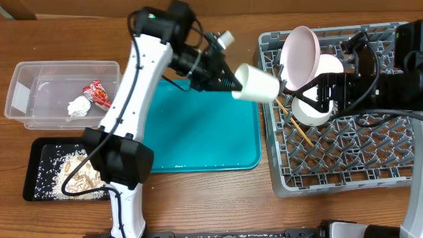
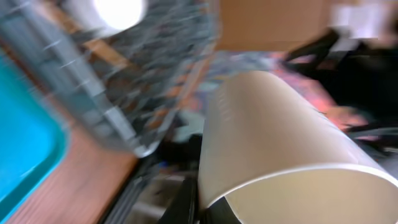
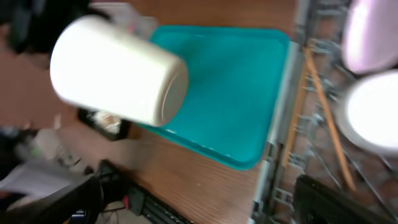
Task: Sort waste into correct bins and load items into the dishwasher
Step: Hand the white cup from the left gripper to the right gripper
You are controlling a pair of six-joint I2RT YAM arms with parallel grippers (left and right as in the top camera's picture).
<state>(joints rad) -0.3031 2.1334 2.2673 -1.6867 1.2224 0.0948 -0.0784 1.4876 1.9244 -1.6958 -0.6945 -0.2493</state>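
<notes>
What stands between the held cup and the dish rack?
Nothing visible. The left gripper holds the cup at the left edge of the dish rack. Just past it the plate stands on edge and the right gripper hangs open by the bowl, crowding that corner.

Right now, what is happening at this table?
The left hand holds a white cup on its side in the air, between the teal tray and the rack. The right hand is open over the rack, near a bowl, holding nothing. A plate and chopsticks are already in the rack. The wrapper and tissue lie in the clear tub, the scraps in the black tray.
</notes>
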